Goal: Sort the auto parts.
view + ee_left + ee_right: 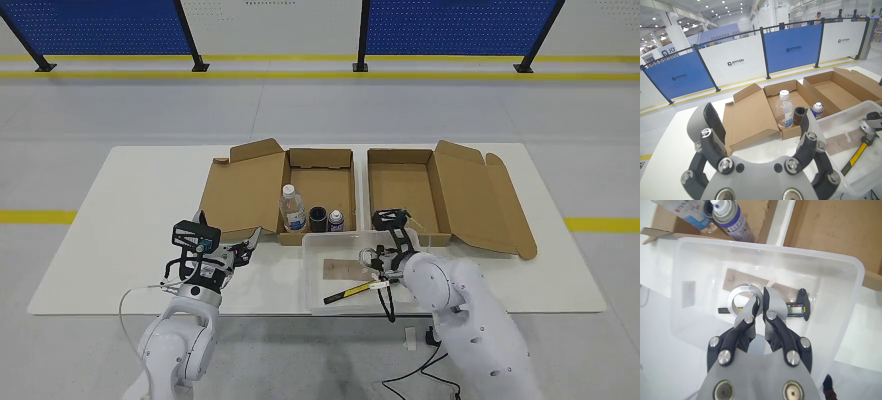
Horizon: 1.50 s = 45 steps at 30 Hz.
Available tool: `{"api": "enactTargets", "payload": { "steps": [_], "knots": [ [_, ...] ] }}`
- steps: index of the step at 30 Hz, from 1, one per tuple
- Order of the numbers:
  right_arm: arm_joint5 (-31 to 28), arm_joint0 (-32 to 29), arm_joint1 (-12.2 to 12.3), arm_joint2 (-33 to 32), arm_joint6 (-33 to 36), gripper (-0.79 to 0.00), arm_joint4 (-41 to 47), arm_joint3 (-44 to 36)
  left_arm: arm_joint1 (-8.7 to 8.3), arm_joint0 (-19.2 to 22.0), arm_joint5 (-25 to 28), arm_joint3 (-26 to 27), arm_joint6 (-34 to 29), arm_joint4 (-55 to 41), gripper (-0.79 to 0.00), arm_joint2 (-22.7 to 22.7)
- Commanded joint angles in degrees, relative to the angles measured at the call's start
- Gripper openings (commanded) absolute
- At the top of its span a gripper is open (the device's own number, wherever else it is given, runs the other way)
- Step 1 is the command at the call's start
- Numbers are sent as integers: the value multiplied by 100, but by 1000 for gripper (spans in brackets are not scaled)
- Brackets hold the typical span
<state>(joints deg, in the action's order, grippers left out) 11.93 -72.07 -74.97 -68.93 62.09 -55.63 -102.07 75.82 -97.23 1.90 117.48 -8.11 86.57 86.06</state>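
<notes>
The white tabletop carries two open cardboard boxes side by side. The left box holds three things standing upright in a row along its near wall: a clear water bottle, a black cylinder part and a spray can. The right box shows its bare brown floor. Just in front of the boxes stands a clear plastic bin. The left gripper is over the tabletop beside the left box, and its jaws are spread wide with nothing between them. The right gripper is inside the bin, and its jaws are closed on the wall of a metal ring. A digital caliper lies on the bin floor, under the ring.
</notes>
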Motion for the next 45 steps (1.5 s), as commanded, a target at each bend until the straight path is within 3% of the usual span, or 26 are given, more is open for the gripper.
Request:
{"api": "enactTargets", "payload": {
  "steps": [1, 9, 17, 28, 33, 38, 45],
  "knots": [
    [-195, -220, 17, -336, -150, -785, 724, -110, 0, 0, 0, 0, 0, -1, 0, 0],
    [-1102, -576, 63, -1217, -293, -785, 3269, 161, 0, 0, 0, 0, 0, -1, 0, 0],
    [-1585, -417, 158, -1338, 118, -785, 3681, 443, 0, 0, 0, 0, 0, -1, 0, 0],
    [-1726, -359, 371, -1849, -80, -785, 2335, -397, 0, 0, 0, 0, 0, -1, 0, 0],
    [-1397, -62, 427, -1895, -405, -785, 1386, -442, 0, 0, 0, 0, 0, -1, 0, 0],
    [-864, 534, 431, -1585, -662, -785, 443, 56, 0, 0, 0, 0, 0, -1, 0, 0],
    [-194, 1647, 336, -787, -810, -785, -445, 1511, 0, 0, 0, 0, 0, -1, 0, 0]
  ]
}}
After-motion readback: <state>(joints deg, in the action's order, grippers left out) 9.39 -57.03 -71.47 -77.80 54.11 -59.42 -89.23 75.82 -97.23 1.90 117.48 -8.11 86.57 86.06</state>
